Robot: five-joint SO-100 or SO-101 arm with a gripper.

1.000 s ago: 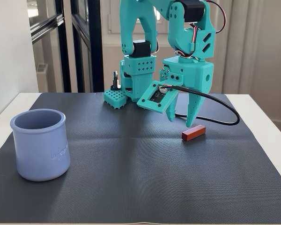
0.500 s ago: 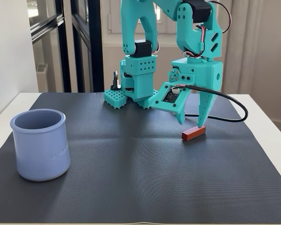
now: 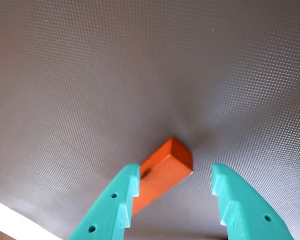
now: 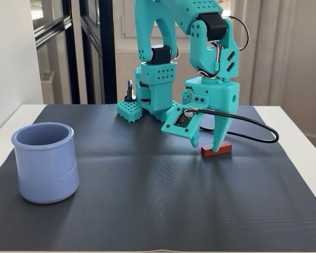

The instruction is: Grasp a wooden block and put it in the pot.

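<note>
The teal hand is down low over the wooden block, its two jaws spread apart and holding nothing yet. In the wrist view the block lies at a slant between them: it is touching or almost touching the left-hand jaw, while a clear gap separates it from the right-hand one. That off-centre placing looks like the reason the jaws stay wide, since it leaves room to straddle the bar before squeezing. I judge that closing from here would push the block sideways a little before both jaws bear on it.

In the fixed view the wooden block rests flat on the dark ribbed mat covering the surface, directly beneath the hand, with one fingertip coming down right at it. The pot stands well apart from the block, far off to the left in that view and nearer the camera, upright with its mouth open and nothing visible inside. A black cable loops out beside the block, just behind it.
</note>
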